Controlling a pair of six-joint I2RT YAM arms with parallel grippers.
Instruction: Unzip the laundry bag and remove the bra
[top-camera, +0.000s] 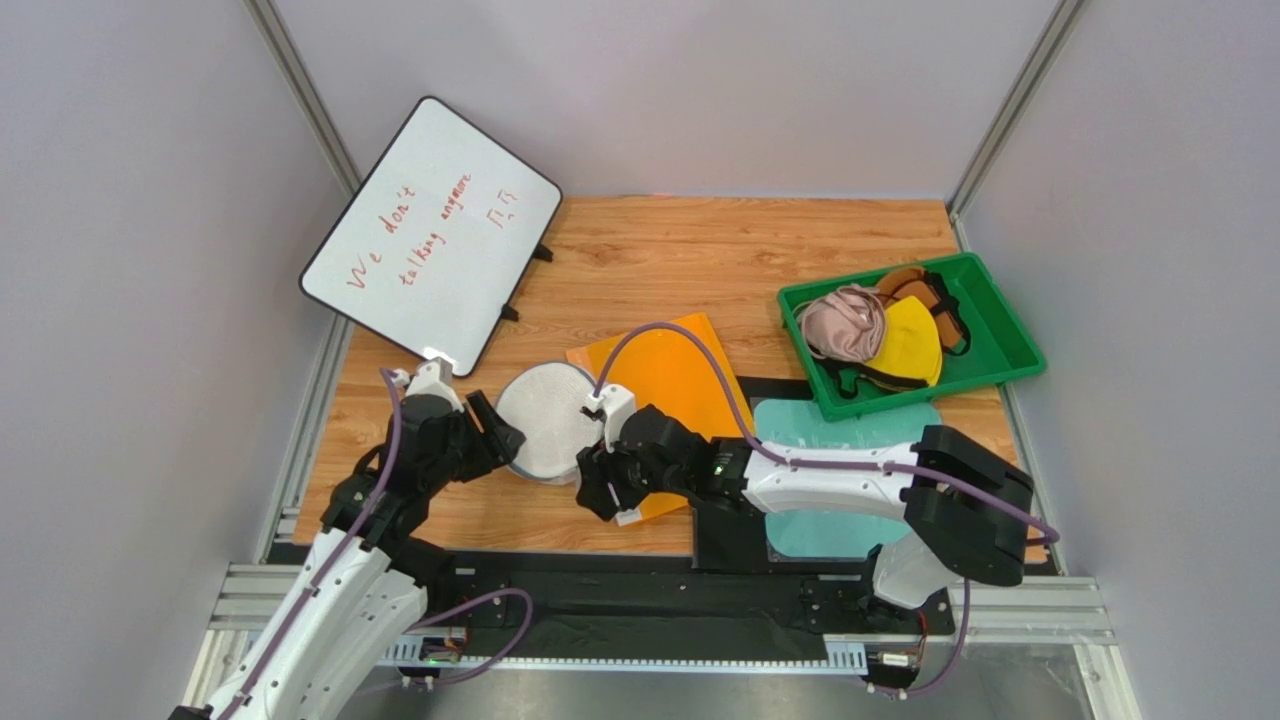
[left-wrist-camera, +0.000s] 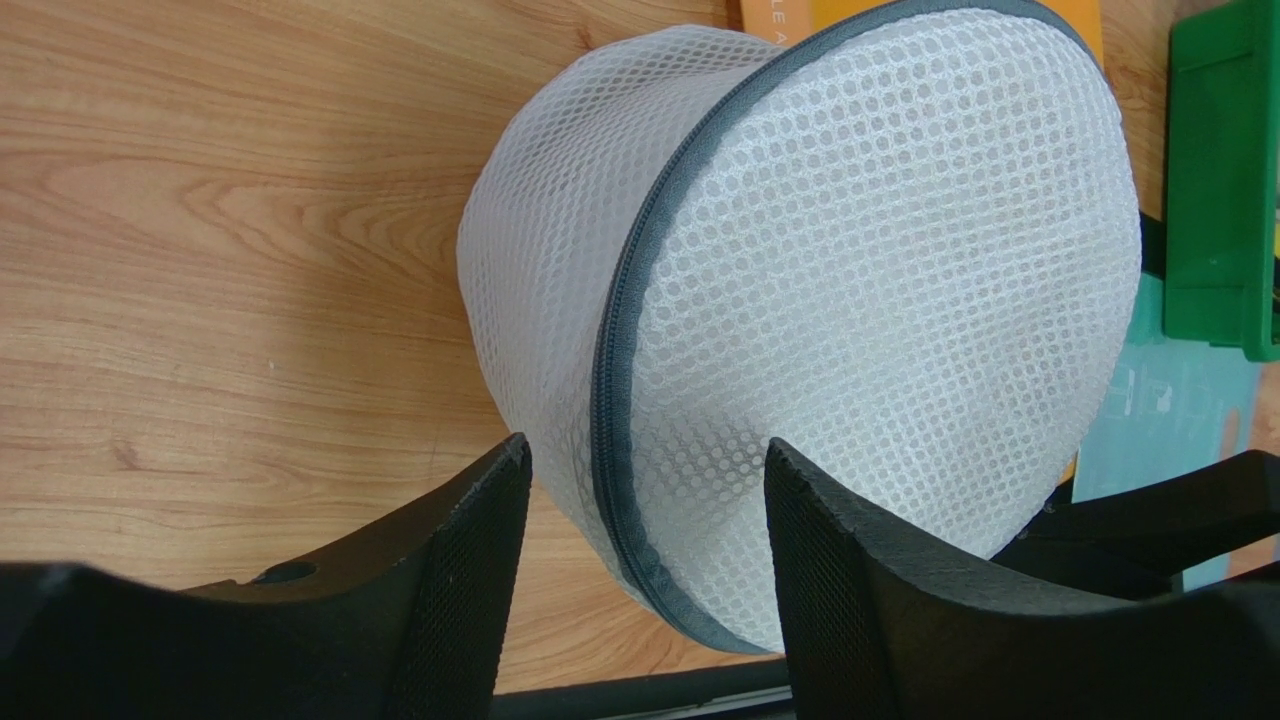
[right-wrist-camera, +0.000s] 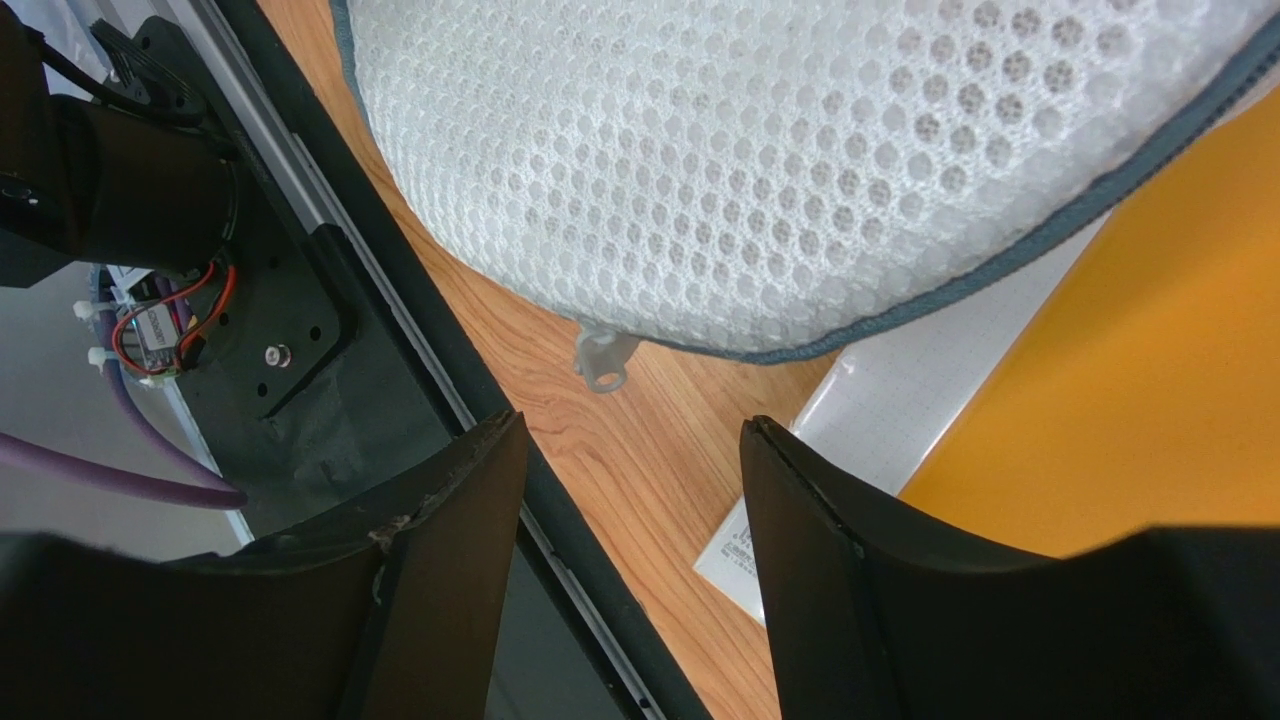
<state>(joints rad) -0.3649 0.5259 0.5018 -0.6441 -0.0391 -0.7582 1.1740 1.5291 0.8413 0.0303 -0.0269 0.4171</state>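
The laundry bag (top-camera: 547, 419), a round white mesh drum with a dark zipper rim, lies on the wooden table with its zipper shut. My left gripper (top-camera: 502, 444) is open at its left edge. In the left wrist view the bag (left-wrist-camera: 842, 300) fills the middle and right of the frame, and the zipper rim (left-wrist-camera: 616, 390) runs between the open fingertips of the gripper (left-wrist-camera: 646, 480). My right gripper (top-camera: 601, 491) is open at the bag's near right side. In the right wrist view the small pale zipper pull (right-wrist-camera: 604, 357) hangs from the bag (right-wrist-camera: 751, 150) just beyond the gripper (right-wrist-camera: 631, 443). The bra is hidden.
An orange sheet (top-camera: 672, 378) lies under the bag's right side, with a teal mat (top-camera: 836, 435) to its right. A green tray (top-camera: 1004, 348) at the back right holds pink, yellow and brownish garments. A whiteboard (top-camera: 428, 233) leans at the back left. The table's black front rail (right-wrist-camera: 436, 360) is close.
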